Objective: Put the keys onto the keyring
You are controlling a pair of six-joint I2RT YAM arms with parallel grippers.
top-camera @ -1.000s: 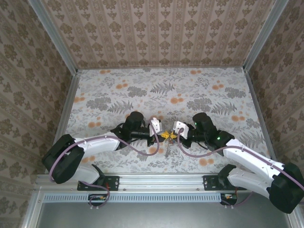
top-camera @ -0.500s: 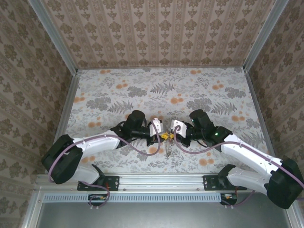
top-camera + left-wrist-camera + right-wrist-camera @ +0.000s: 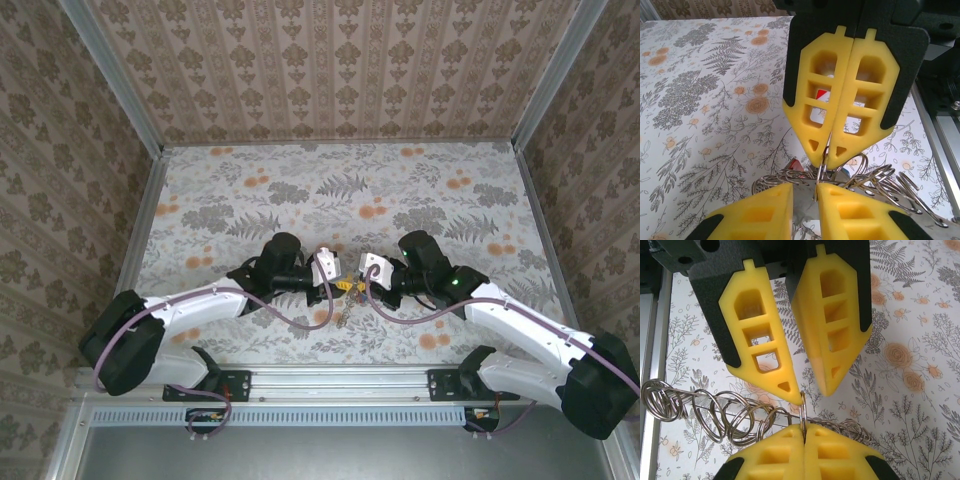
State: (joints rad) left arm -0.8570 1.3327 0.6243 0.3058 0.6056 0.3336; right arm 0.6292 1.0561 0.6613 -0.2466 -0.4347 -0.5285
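From where I stand the job is midway at best. The right end effector (image 3: 805, 432) is clamped on the keyring (image 3: 803, 407), a thin silver wire hoop held between the two arms above the flowery surface (image 3: 920, 340). More silver loops (image 3: 725, 415) trail off it. The left end effector (image 3: 809, 386) stands slightly parted around the ring's edge. A red key head (image 3: 795, 164) peeks out beneath, but I can't tell whether any key is threaded.

Left end effector (image 3: 805, 192) parted; right (image 3: 804, 429) clamped
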